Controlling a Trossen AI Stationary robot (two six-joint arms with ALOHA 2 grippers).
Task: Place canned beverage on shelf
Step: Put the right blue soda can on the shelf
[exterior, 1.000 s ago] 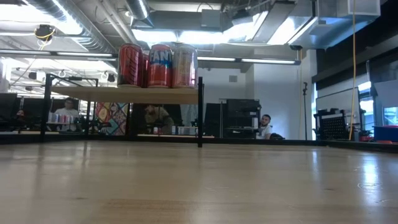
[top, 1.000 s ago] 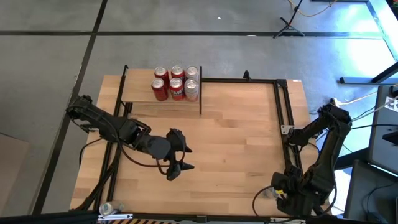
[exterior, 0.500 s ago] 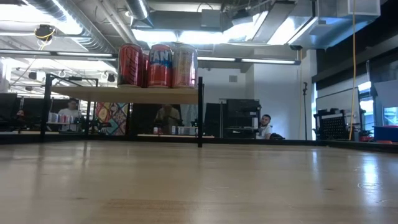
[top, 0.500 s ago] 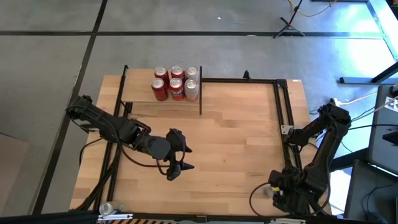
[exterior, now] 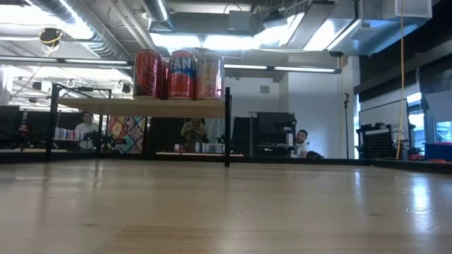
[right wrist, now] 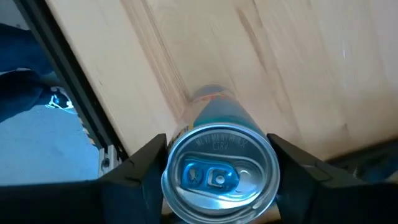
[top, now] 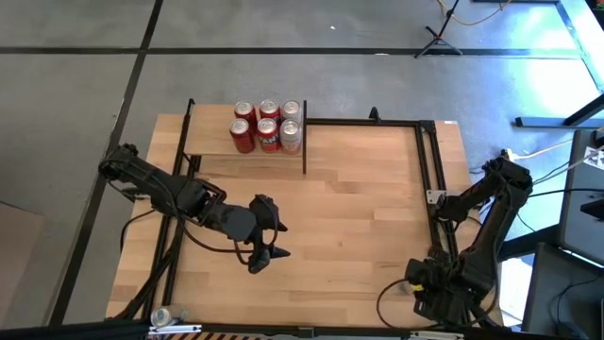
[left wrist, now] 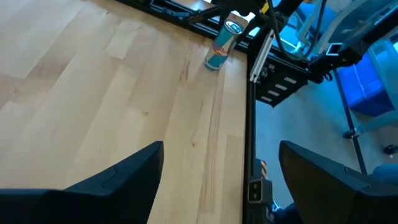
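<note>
Gripping can [right wrist: 219, 165] at table edge [right wrist: 140, 134], right hand [right wrist: 217, 168]

A blue-and-orange can [right wrist: 217, 165] stands upright between the right gripper's [right wrist: 217, 177] fingers; the shelf [top: 247, 144] lies well apart, holding six cans [top: 267, 126].

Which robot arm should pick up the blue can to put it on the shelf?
The right one. Its fingers already sit on both sides of the blue can at the table's near right corner. The left gripper hangs open and empty over the middle of the table, well away from it.
</note>
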